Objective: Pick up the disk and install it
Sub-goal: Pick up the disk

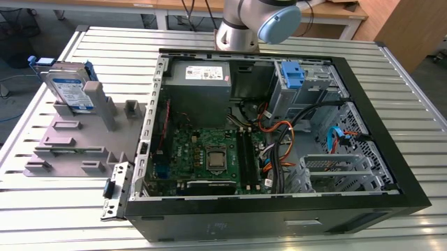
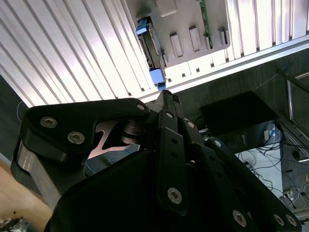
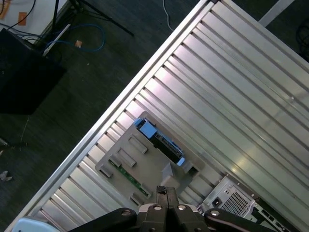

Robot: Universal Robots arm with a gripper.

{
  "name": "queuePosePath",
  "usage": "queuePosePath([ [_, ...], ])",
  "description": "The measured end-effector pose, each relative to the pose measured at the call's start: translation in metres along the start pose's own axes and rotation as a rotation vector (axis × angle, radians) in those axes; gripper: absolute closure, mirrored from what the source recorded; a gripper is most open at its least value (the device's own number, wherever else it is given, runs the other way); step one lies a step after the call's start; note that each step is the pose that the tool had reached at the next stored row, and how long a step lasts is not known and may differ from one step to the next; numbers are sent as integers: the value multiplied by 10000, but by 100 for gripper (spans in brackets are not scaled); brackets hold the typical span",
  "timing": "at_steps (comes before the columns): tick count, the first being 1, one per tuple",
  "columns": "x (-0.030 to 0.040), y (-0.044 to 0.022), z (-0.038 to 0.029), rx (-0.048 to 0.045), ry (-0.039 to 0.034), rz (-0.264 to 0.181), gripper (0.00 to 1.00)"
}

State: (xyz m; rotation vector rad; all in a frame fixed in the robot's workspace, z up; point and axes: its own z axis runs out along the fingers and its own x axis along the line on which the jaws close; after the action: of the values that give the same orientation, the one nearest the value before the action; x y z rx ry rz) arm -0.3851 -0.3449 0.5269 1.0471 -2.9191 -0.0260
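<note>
Nothing done yet; the disk (image 1: 70, 89) stands on edge in its grey rack (image 1: 70, 141), beside the open case (image 1: 244, 222); the gripper (image 3: 166, 192) hangs high above, fingers pressed together, empty.

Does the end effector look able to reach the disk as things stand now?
Probably yes. The disk stands upright in the grey holder, its top uncovered. In the first wrist view the end effector hangs above it, with nothing between them.
</note>
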Motion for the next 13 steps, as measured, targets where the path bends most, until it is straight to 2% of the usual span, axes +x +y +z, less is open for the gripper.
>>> queuePosePath([
  [8,0,0,2,1,0,-31,89],
  [12,0,0,3,4,3,-138,89],
  [13,0,0,3,11,9,-331,89],
])
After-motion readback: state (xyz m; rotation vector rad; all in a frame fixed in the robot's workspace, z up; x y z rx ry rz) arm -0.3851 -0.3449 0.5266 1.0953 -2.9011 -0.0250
